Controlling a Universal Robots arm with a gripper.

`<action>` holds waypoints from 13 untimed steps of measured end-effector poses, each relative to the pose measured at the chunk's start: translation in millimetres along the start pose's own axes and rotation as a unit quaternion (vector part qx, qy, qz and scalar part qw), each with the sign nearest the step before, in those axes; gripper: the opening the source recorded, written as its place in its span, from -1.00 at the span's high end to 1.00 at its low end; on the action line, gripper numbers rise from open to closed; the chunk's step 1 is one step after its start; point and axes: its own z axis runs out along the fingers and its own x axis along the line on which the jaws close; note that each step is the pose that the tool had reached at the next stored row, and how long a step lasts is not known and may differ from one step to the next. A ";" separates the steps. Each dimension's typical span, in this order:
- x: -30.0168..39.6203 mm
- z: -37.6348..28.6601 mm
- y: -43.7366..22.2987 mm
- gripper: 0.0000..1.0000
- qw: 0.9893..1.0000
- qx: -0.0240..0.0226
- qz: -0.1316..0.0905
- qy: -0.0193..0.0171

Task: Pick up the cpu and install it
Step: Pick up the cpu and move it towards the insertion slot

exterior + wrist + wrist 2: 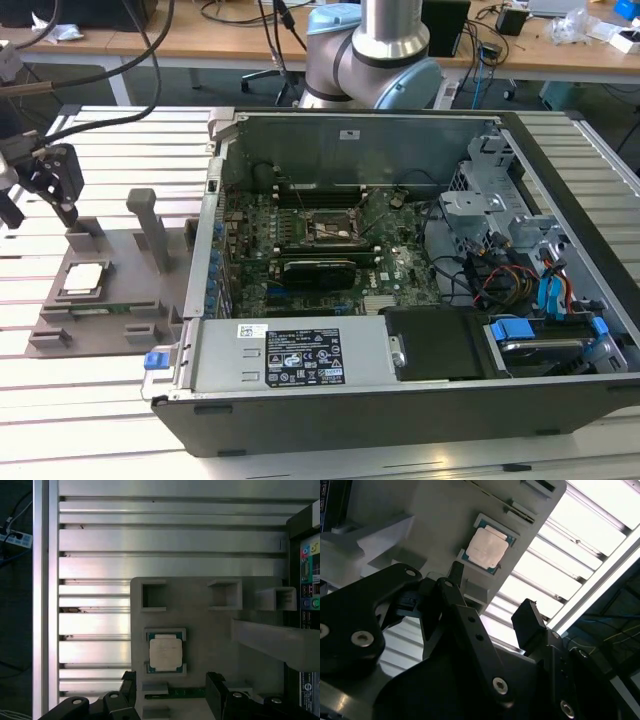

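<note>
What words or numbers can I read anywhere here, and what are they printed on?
No text is legible.
Large white label on the metal power supply of the computer case: print and symbols, too small to read.
Small white sticker on the case's inner wall: too small.
Pale label on the case's port panel, first wrist view: blurred.
The cpu, top plate: no marking readable.

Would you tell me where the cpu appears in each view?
Exterior view: the cpu lies on the grey tray at the exterior view's left, beside the computer case.
First wrist view: the cpu sits in its tray recess, just ahead of the open end effector.
Second wrist view: the cpu lies on the same tray.
Shared landmark: the grey tray.
</note>
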 end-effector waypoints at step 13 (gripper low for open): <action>-4.5 13.4 -0.1 -0.33 1.000 0.000 0.000 0.000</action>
